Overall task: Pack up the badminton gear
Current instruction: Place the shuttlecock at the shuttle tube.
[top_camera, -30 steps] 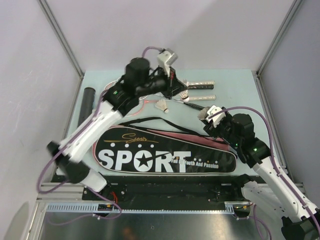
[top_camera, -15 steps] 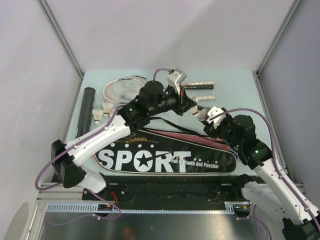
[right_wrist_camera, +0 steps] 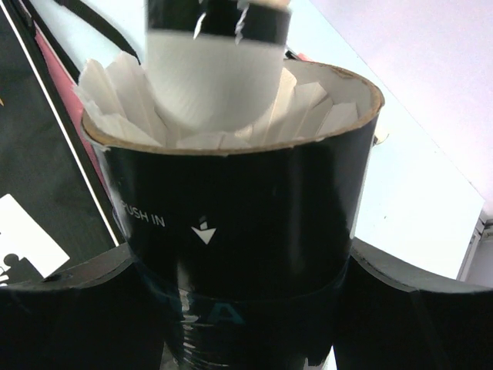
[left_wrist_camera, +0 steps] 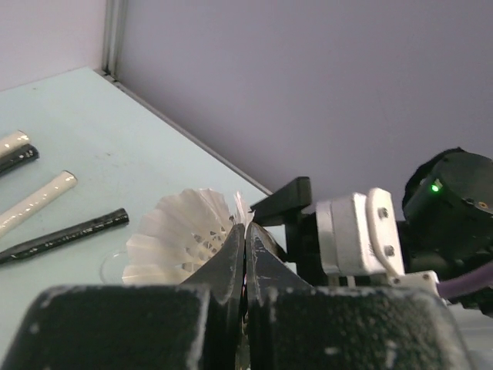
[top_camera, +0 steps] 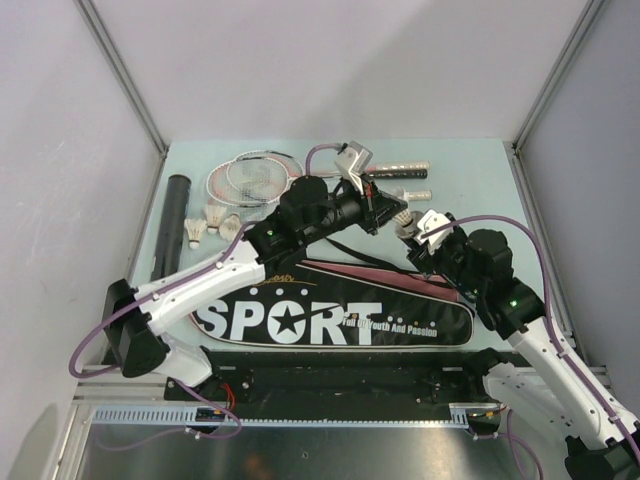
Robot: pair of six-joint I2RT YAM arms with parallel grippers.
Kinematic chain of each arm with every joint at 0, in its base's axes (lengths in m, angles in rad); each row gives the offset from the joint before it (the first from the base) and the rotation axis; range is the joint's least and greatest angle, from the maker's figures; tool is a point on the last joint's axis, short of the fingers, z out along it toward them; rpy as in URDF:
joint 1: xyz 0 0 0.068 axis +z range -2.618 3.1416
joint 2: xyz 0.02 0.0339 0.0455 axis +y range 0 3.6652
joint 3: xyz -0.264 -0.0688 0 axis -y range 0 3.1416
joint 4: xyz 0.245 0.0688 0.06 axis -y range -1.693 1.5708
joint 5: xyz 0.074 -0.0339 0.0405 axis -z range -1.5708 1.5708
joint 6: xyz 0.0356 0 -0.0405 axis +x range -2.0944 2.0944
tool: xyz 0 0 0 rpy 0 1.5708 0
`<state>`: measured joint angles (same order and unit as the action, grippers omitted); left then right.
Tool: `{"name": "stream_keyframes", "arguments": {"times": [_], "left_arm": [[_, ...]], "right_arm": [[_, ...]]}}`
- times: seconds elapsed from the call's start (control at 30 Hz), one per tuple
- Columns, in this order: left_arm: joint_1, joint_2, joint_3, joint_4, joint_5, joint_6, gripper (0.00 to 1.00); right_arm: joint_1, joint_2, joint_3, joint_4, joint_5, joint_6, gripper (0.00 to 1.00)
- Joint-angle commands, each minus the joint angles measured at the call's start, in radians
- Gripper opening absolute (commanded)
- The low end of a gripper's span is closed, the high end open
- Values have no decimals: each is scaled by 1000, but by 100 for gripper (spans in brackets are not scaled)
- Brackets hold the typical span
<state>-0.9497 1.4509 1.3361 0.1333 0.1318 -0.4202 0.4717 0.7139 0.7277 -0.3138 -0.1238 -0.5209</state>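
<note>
Tube (right_wrist_camera: 246,223) reads "PUSH IN" in white w/ a down arrow beside it. There's teal print lower down, cut off between the fingers, can't read it. Racket bag (top_camera: 330,320) says "SPORT" in big white caps, star for the O, w/ a small line "Full Of Youth And Passion" at its 3 o'clock. Gold script above that is partly under the arm, not legible.

Tube is black w/ a raw brown rim and an open mouth. White feathers of a shuttlecock already inside fan round the wall. Held shuttlecock (left_wrist_camera: 181,235) has a white feather skirt. In the R wrist view its white cork end, dark band above, sits blurred at the tube mouth. Both hang over the bag's far edge, approx 2 o'clock from centre of the table (top_camera: 470,170).

L gripper (left_wrist_camera: 245,239) has its fingers pressed together, pinching the skirt's edge. L arm is stretched long from its 7 o'clock base across the bag. R gripper (right_wrist_camera: 239,301) has its jaws wide, clamped on the tube's sides. R arm is bent, elbow at 4 o'clock.

Rackets (top_camera: 250,178) lie at 12 o'clock, heads toward 11. Spare tube (top_camera: 172,225) lies along the 9 o'clock edge, w/ loose shuttlecocks (top_camera: 213,216) beside it.
</note>
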Motion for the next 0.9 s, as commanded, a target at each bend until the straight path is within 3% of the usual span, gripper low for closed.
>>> {"name": "stream_keyframes", "arguments": {"times": [0.0, 0.2, 0.27, 0.53, 0.73, 0.87], "left_arm": [[-30, -20, -17, 74, -11, -40, 0], [-31, 64, 9, 100, 61, -123, 0], [-32, 86, 23, 104, 80, -150, 5], [-27, 126, 17, 232, 310, -201, 56], [80, 68, -60, 344, 456, -325, 75], [153, -7, -84, 351, 548, -331, 77]], "right_arm": [[4, -16, 19, 93, -4, 127, 27], [2, 2, 12, 157, 36, 127, 27], [2, 7, 7, 174, 46, 124, 27], [-11, -14, -16, 191, 56, 104, 26], [-18, -56, -33, 159, 65, 104, 25], [-21, -63, -33, 119, 79, 108, 26]]}}
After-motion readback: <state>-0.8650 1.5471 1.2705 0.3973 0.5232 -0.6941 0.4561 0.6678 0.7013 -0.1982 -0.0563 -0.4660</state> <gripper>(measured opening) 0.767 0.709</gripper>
